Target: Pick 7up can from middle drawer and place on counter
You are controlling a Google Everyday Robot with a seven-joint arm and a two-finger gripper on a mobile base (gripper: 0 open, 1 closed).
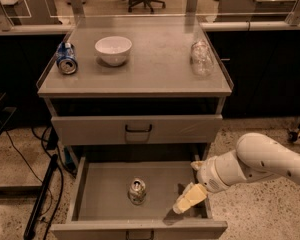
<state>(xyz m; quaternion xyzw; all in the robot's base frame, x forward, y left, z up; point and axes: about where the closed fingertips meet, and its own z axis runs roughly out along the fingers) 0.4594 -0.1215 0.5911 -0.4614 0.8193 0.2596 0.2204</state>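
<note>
The 7up can (137, 190) stands upright on the floor of the open middle drawer (102, 196), near its centre, silver top facing up. My gripper (186, 186) hangs over the right part of that drawer, a short way right of the can and not touching it. It is open, with one pale finger (190, 198) low near the drawer's front and the other up by the right wall. The counter (155, 71) is the grey cabinet top above.
On the counter lie a blue can (66, 59) at the left, a white bowl (113, 49) beside it and a clear glass container (201, 58) at the right. The upper drawer front (137, 129) is closed. Cables and a pole sit on the floor at left.
</note>
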